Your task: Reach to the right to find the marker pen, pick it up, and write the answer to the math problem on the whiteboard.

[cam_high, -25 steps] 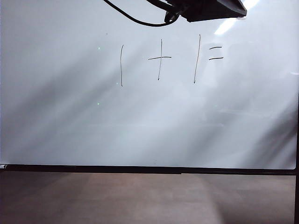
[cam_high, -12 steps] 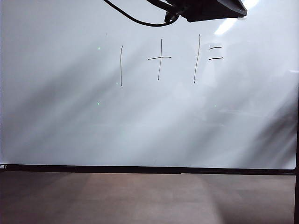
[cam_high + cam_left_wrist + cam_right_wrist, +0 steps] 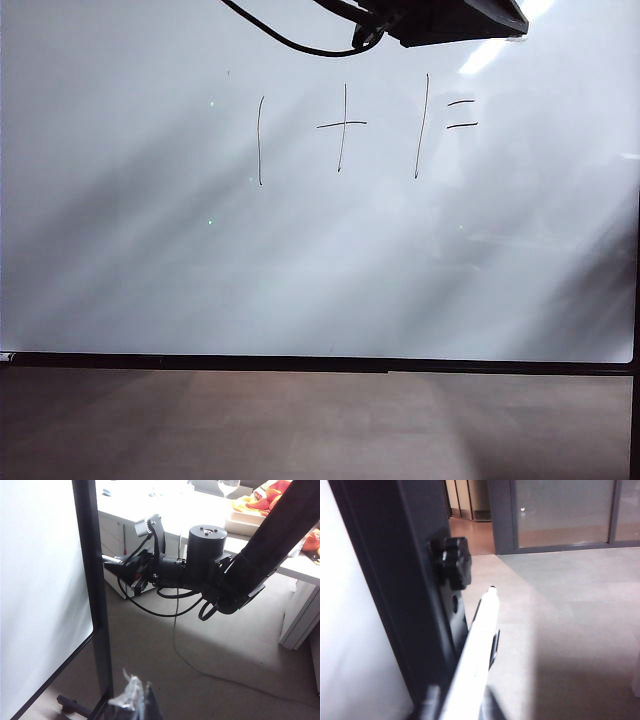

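Exterior view: bulky black wedge-shaped device (image 3: pixel 455 20) at top edge, black cable (image 3: pixel 290 42) looping off to its left. Brown surface (image 3: pixel 300 425) across the bottom.

Left wrist view: black stand post (image 3: pixel 92 580) running upright, its foot (image 3: pixel 75 704) on the grey carpet floor (image 3: pixel 210 650). White table (image 3: pixel 200 510) behind, wine glass (image 3: pixel 228 487) on it, orange and red cloth (image 3: pixel 260 500) just beside. White cabinet (image 3: pixel 302 615) at the side. Crumpled clear plastic (image 3: pixel 127 695) on something dark, blurred.

Right wrist view: black knob (image 3: pixel 454 560) on dark upright post (image 3: pixel 395 580). Glass partition (image 3: pixel 560 512) behind, grey floor (image 3: pixel 570 620), brown floor (image 3: pixel 470 535) through the doorway.
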Available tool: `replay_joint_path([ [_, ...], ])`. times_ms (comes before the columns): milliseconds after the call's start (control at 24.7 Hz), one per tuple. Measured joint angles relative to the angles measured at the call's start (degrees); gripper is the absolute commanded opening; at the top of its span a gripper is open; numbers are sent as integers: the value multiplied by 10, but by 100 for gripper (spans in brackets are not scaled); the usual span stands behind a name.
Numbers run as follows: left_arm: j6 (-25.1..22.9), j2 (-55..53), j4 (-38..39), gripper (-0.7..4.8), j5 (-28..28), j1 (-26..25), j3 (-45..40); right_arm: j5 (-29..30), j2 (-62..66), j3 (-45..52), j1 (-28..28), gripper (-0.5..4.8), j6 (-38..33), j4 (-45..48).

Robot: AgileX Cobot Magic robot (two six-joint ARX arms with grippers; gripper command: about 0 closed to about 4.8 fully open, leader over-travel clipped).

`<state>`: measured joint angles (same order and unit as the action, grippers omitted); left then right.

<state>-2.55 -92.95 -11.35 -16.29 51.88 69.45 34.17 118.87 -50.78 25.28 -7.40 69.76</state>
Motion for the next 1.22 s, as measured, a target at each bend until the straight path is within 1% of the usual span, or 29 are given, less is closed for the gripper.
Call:
replay_joint_path([
  [81,0,0,0,-4,0,0,0,-2,0,0,0,25,0,0],
  [122,0,0,0,-4,0,0,0,-6,0,-1,0,5,0,1],
  [162,0,0,0,-4,0,0,0,-7,0,-1,1,-2,0,2],
  [365,0,0,0,-4,0,0,0,-10,0,-1,2,-2,0,3],
  [446,0,0,0,-4,0,0,0,-30,-2,9,8,-2,-8,32],
  [527,0,0,0,-4,0,0,0,-74,-18,25,33,-2,-38,75],
  [648,0,0,0,-4,0,0,0,-88,-103,42,83,-2,-95,87],
  [730,0,0,0,-4,0,0,0,-94,-170,72,103,-2,-102,87],
  [851,0,0,0,-4,0,0,0,-123,-295,111,125,-2,-106,31],
  [932,0,0,0,-5,0,0,0,-148,-399,131,129,-2,-108,-44],
  [1013,0,0,0,-4,0,0,0,-149,-486,139,129,-2,-123,-105],
  [1054,0,0,0,-4,0,0,0,-146,-508,145,129,-2,-137,-129],
  [1135,0,0,0,-4,0,0,0,-130,-559,156,127,-3,-168,-206],
  [1216,0,0,0,-4,0,0,0,-134,-615,155,111,-2,-171,-272],
])
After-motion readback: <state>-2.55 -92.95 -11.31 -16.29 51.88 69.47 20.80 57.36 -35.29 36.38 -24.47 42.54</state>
